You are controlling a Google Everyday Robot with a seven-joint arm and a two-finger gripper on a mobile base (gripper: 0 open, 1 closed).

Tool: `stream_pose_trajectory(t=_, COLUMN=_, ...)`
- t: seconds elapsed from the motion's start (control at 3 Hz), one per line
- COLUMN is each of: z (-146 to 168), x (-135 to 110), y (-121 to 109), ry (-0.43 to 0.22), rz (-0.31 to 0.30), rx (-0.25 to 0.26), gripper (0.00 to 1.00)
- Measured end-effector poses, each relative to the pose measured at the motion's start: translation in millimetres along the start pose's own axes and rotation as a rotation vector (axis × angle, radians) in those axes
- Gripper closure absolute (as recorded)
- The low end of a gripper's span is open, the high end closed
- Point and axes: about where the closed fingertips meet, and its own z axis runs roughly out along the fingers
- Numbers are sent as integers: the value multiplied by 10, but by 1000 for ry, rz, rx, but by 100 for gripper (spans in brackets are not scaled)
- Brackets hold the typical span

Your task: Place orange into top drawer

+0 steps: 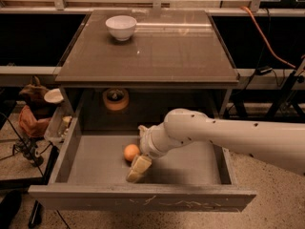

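Note:
The orange (130, 152) lies on the grey floor of the open top drawer (190, 163), left of the middle. My gripper (137, 152) reaches into the drawer from the right on its white arm. It is open. One tan finger (137, 169) points down toward the drawer front just right of the orange, and the other (142, 130) stands behind it. The orange sits at the mouth of the spread fingers and neither finger presses on it. The scuffed front panel (143, 200) of the drawer faces the camera.
A white bowl (121, 27) stands at the back left of the table top (157, 46). A tan tape roll (115, 99) sits in the recess behind the drawer. Clutter with a white dish (53, 96) hangs left of the drawer. An orange cable (267, 37) runs at the right.

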Motion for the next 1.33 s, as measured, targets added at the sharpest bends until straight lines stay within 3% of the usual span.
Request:
stream_pose_trajectory(t=0.33, z=-478, x=-64, y=-20, ry=56, rz=14, rx=51, gripper=0)
stream_pose_trajectory(t=0.67, z=-1304, x=-271, y=-25, ry=117, rz=16, rx=162, gripper=0)
stream_pose_trajectory(t=1.0, z=-2226, x=-538, y=-13, ry=208, rz=15, rx=288, gripper=0)
stream_pose_trajectory(t=1.33, z=-3327, x=-930, y=107, ry=297, rz=39, rx=462, gripper=0)
